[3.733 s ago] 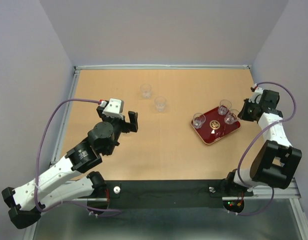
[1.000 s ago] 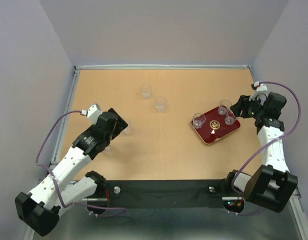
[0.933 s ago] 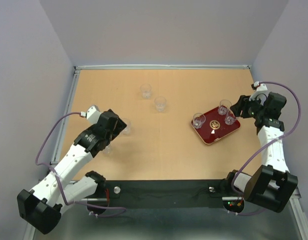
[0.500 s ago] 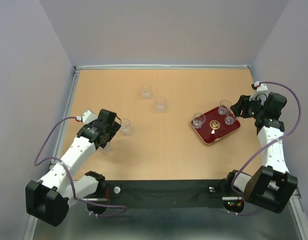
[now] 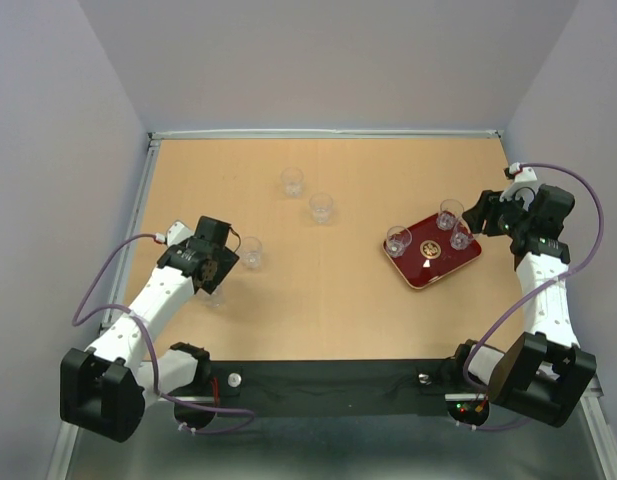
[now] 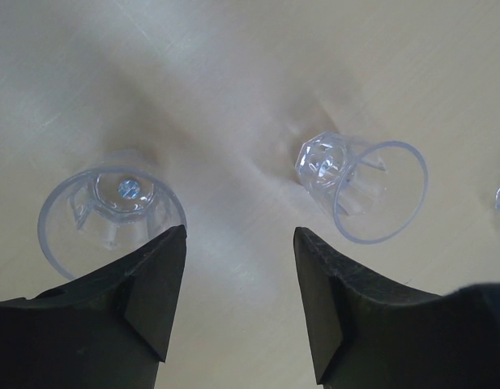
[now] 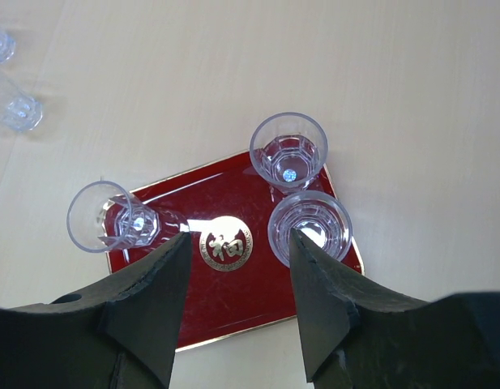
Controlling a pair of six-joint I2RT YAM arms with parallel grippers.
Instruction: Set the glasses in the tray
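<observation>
The dark red tray (image 5: 435,268) (image 7: 233,300) lies at the right of the table with three clear glasses on it (image 5: 398,240) (image 5: 449,213) (image 5: 461,235). My right gripper (image 5: 485,215) (image 7: 239,235) hangs open above it, with the gold emblem (image 7: 225,245) showing between its jaws and nothing held. Four more glasses stand on the table (image 5: 292,181) (image 5: 321,207) (image 5: 250,251) (image 5: 216,295). My left gripper (image 5: 226,270) (image 6: 240,229) is open over bare table between two of them, one on its left (image 6: 112,211) and one on its right (image 6: 363,190).
A metal rail (image 5: 138,230) runs along the table's left edge, close to the left arm. Grey walls close in three sides. Purple cables loop from both wrists (image 5: 108,290) (image 5: 578,210).
The left arm has swung left and pulled back, uncovering the glass beside it, and its jaws have narrowed. The right arm has risen and its gripper has opened; the tray has not moved.
</observation>
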